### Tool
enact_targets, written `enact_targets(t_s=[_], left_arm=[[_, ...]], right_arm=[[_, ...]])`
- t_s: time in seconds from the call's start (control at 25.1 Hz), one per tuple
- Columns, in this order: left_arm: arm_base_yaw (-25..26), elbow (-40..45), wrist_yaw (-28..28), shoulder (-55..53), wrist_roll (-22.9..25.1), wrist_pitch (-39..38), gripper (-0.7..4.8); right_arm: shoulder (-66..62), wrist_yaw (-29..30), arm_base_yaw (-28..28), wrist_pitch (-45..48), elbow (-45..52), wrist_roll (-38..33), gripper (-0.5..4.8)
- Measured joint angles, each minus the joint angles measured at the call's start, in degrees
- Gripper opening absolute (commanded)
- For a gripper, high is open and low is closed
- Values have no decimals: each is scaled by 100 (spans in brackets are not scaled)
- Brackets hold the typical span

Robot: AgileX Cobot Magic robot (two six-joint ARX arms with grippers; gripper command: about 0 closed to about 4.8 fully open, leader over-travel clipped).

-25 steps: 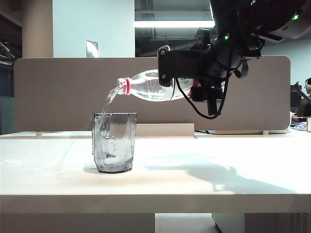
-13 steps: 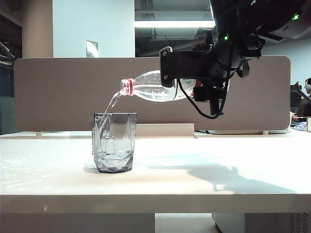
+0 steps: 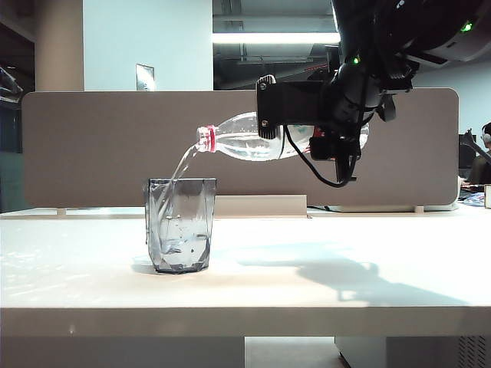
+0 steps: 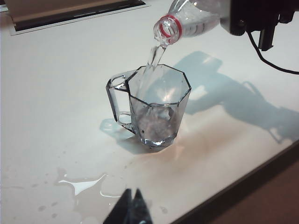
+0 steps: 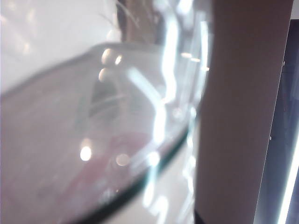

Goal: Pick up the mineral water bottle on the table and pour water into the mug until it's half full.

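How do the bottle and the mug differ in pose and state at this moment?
The bottle lies almost level in the air, held by the right gripper; the mug stands upright on the table. The bottle is pouring water out; the mug is taking it in, with water only near its base. The bottle has a red neck ring; the mug has a handle. Both are transparent.

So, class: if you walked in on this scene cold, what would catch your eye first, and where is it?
First, the mineral water bottle, held nearly level above the table by the right gripper, pours a thin stream into the mug below its mouth. The mug holds only a little water. Next, a puddle lies on the table near the shut left gripper.
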State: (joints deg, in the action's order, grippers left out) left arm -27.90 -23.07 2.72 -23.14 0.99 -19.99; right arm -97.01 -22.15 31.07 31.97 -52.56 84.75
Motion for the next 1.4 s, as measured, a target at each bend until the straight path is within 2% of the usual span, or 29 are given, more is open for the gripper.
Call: enact_targets(t_s=[1.4], left_arm=[[0,0,0,0,0,2,-5]], right_arm=[[0,-210,0,7,0,79,225]])
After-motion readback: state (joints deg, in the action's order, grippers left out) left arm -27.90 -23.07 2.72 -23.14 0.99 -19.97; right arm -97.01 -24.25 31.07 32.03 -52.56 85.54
